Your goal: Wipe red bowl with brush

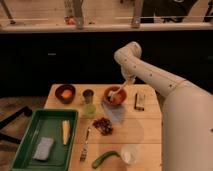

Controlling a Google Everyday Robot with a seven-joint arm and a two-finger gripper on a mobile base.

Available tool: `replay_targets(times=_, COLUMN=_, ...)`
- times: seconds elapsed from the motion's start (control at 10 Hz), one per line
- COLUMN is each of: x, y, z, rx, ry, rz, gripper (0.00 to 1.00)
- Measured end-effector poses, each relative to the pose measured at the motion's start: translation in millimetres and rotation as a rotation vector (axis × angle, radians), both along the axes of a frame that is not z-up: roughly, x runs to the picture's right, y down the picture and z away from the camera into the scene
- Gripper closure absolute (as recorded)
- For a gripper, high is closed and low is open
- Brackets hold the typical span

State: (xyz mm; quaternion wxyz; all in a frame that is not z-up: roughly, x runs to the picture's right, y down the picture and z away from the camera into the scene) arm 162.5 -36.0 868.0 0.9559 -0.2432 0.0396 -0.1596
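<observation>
The red bowl (115,96) sits at the middle of the back of the wooden table (150,131). The brush (120,91) slants down into it, its white handle rising to the upper right and its head resting inside the bowl. My gripper (129,80) hangs just above and to the right of the bowl's rim and is shut on the top of the brush handle. The arm comes in from the right side of the view and hides the table's right edge.
A dark bowl with orange contents (65,93), a metal cup (88,95) and a green cup (90,110) stand left of the red bowl. A grey cloth (116,114), a dark red cluster (104,126), a fork (85,146), a green vegetable (104,159), a clear cup (128,154), a dark box (140,101) and a green tray (25,140) share the table.
</observation>
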Motion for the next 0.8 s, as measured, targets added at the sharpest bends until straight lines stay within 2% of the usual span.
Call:
replay_targets(times=0.2, x=18, y=6, z=-9.6, rx=0.008, ry=0.007, rz=0.016, gripper=1.00)
replay_targets(times=0.4, x=51, y=6, z=-11.6, rx=0.012, ry=0.032, rz=0.041, gripper=1.00)
replay_targets(times=0.6, x=78, y=0, z=-1.8, rx=0.007, ry=0.066, rz=0.053, gripper=1.00)
replay_targets(times=0.8, x=77, y=-10, z=11.5, rx=-0.005, ry=0.071, rz=0.045, gripper=1.00)
